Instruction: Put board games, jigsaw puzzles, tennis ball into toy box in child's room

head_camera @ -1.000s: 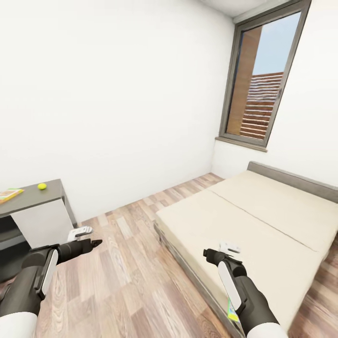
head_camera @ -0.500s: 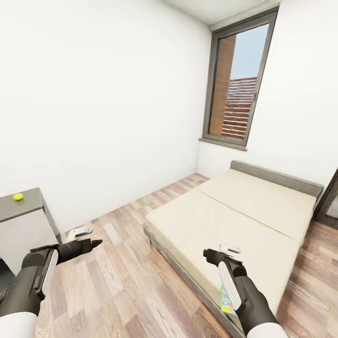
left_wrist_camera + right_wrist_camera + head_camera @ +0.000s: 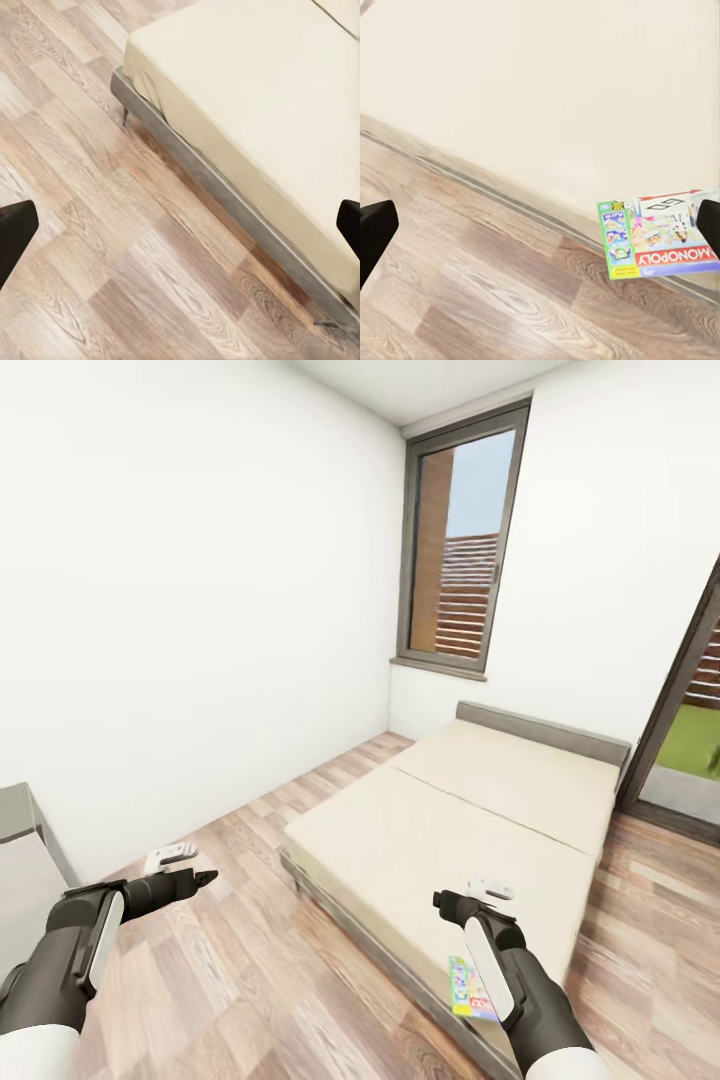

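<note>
The bed [image 3: 470,830], with a plain cream mattress and a low grey headboard, fills the middle right of the head view. One board game [image 3: 461,986], a brightly printed Monopoly board [image 3: 660,236], lies flat at the mattress's near edge, partly hidden behind my right forearm. My right gripper [image 3: 441,901] hovers open over the bed's near part, a little short of that board, with nothing in it [image 3: 540,225]. Off to the left, my left gripper [image 3: 205,878] hangs open and empty [image 3: 180,229] above the wood floor beside the bed. A corner of the table [image 3: 18,815] pokes in at the left edge.
Light wood planks [image 3: 250,980] run between the table corner and the bed frame [image 3: 225,195]. A tall grey-framed window [image 3: 460,550] stands behind the bed. A dark-framed glass door [image 3: 690,730] is at the far right. White walls close the room.
The camera has swung right: the table with its tennis ball slid out at the left, the glass door came in, and more of the board game shows. Both arms keep their pose.
</note>
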Controlling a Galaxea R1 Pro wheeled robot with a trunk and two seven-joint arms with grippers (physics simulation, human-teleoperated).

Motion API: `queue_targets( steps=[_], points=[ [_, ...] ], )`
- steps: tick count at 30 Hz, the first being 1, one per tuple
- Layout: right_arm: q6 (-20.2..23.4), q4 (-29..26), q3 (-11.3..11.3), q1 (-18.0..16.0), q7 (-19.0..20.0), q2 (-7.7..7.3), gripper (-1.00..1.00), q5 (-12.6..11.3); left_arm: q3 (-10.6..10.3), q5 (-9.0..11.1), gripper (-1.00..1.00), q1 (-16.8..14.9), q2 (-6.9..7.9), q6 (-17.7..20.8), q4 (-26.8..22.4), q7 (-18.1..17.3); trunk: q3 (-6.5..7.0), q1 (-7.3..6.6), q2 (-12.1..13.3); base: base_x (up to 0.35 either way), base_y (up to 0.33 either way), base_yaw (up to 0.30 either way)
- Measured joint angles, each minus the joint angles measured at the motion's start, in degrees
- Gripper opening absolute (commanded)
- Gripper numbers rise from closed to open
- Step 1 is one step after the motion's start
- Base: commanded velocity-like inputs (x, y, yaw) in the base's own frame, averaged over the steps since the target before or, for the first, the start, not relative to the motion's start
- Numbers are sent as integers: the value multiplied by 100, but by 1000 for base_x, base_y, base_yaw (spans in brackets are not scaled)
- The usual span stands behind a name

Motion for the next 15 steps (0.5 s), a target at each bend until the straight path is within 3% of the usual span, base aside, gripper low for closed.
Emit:
queue_targets(
  steps=[5,15],
  points=[
    [-8,7,0,-1,-2,0,100,-2,0,-1,100,-1,0,-1,0,0,26,0,-2,0,154,-238],
    [-15,77,0,-3,-7,5,100,-3,0,-1,100,-3,1,0,0,0,79,1,-7,0,54,-238]
  ],
)
